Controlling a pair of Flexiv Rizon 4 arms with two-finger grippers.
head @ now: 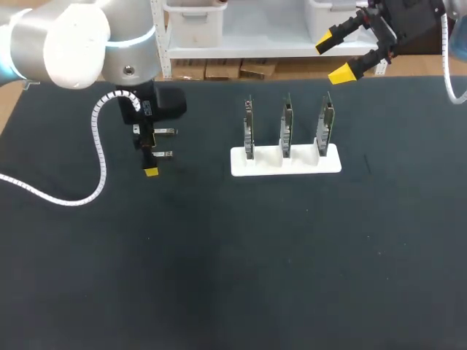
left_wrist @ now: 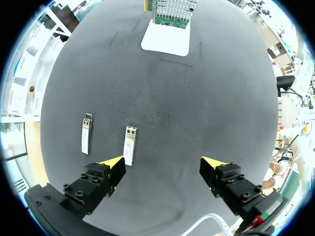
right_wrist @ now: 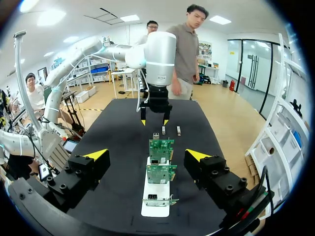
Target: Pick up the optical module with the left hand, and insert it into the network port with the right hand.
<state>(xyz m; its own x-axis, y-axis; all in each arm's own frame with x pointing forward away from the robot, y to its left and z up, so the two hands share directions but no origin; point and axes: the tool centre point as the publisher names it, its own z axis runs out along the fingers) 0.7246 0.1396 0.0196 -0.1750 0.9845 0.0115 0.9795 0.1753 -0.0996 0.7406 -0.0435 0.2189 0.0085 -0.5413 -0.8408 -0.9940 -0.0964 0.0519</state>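
While both modules lie untouched, the left gripper hangs open over them

Since nothing is held yet, I'm treating this as the approach. My left gripper (left_wrist: 164, 162) points down at the table (left_wrist: 162, 98) with its fingers spread wide and empty. Two modules (left_wrist: 129, 145) lie flat, side by side, well apart from the white stand (head: 286, 162) that holds three upright cards (head: 287, 124). The nearer module (left_wrist: 129, 145) sits just ahead of one fingertip (left_wrist: 115, 162), not between the pair. The farther module (left_wrist: 86, 133) lies beside it, further out. My right gripper (head: 334, 60) hangs by the table's far edge, behind the stand, also spread wide with nothing in it.

I judge a module to be light, stiff and metal-cased, so it won't give, but its smooth sides could slip or twist under the pads. I'd shift sideways to centre the nearer one, then pinch its long sides near one end, leaving the rest free for the right gripper. The port on the cards is too small to make out from here.
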